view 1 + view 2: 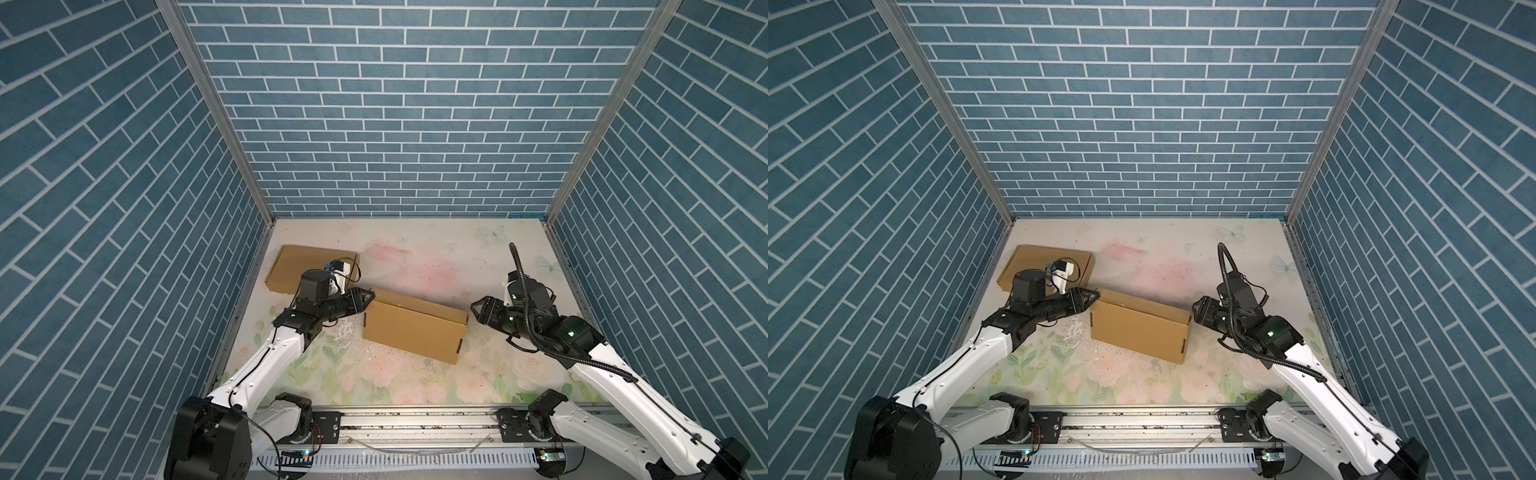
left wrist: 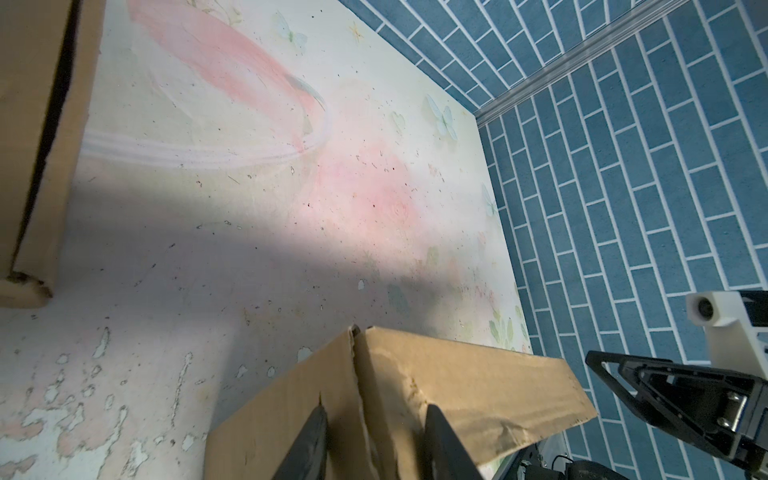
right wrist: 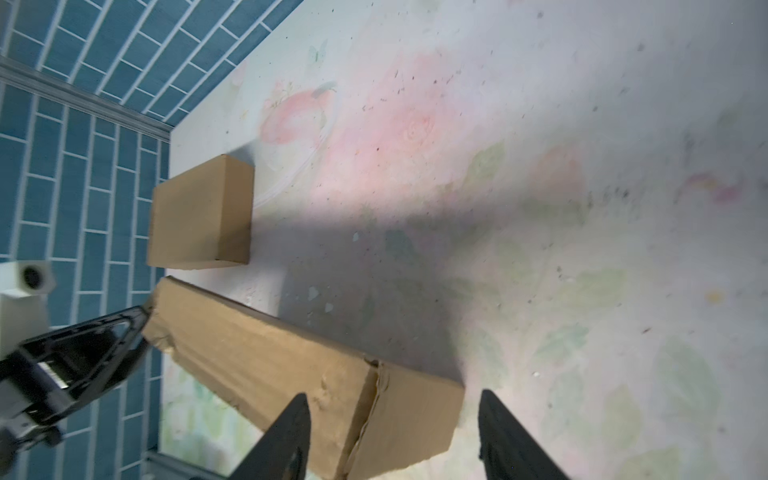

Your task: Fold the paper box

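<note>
**Position.** The paper box (image 1: 415, 332) lies closed on the desk (image 1: 415, 257), in the lower middle of both top views and set at a slant. A second box (image 1: 299, 266) sits to its upper left, near the side wall and partly behind the left arm.

**Left tool** (image 1: 369, 296). Its tip is at the paper box's upper-left corner. In the left wrist view its fingers (image 2: 311, 444) stand part-way apart astride the corner seam. I cannot tell whether they pinch the cardboard or merely rest against it.

**Right tool** (image 1: 474, 312). It is released and spread wide, just beside the paper box's right end. In the right wrist view one finger (image 3: 500, 436) is clear of the cardboard.

**Condition.** The cardboard at both end seams is dented and wrinkled.

**Judgement.** The folding looks nearly done, with only the ends left to close or square up.

**Risks:**
- A push from one end alone would slide or swing the paper box across the desk, as nothing braces it.
- Closing hard on the weakened seams could split or crush them.
- The left arm overlaps the second box in the top views, so a careless swing could knock it.
</note>
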You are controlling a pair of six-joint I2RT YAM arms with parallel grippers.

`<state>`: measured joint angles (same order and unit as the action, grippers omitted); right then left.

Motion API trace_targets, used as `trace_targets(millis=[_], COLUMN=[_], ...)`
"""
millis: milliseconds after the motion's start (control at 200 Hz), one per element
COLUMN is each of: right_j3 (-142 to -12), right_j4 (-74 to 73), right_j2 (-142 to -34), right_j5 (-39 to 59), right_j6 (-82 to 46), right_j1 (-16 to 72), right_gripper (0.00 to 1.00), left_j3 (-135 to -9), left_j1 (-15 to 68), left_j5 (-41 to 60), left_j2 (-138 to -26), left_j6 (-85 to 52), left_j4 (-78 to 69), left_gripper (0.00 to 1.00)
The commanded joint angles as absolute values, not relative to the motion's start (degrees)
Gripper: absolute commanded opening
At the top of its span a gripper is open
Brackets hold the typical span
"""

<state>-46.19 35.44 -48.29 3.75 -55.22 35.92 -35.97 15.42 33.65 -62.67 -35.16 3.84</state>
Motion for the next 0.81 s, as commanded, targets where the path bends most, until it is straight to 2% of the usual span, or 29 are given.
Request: trace_targets(millis=[0, 185, 315, 355, 570, 800], right_j3=[-41.82, -36.77, -34.32, -33.74, -33.91, -36.95], right_j4=[30.05, 20.32, 16.22, 14.96, 9.53, 5.81], right_j2=[-47.26, -50.33, -51.57, -51.80, -53.45, -57.48], right_j5=[11.14, 15.79, 16.59, 16.61, 16.95, 19.64], right_j6=[-69.20, -74.52, -74.84, -74.95, -73.99, -70.61], right_j1=[35.69, 35.73, 35.68, 35.68, 35.07, 30.20], right_gripper=[0.62, 0.54, 0.35, 0.33, 0.32, 0.29], left_j3=[-33.86, -33.63, -32.97, -32.59, -33.11, -37.76], left_j1=[15.81, 16.08, 16.01, 16.08, 16.10, 16.30], left_j5=[32.08, 32.26, 32.42, 32.56, 32.92, 32.33], left_j2=[-62.86, -62.92, -62.92, -62.99, -64.24, -68.99], left_j6=[-35.16, -35.51, -35.73, -36.01, -38.23, -41.74], left_j4=[7.25, 6.75, 6.21, 5.65, 1.81, -3.11], left_gripper=[0.38, 0.38, 0.35, 0.35, 0.35, 0.34])
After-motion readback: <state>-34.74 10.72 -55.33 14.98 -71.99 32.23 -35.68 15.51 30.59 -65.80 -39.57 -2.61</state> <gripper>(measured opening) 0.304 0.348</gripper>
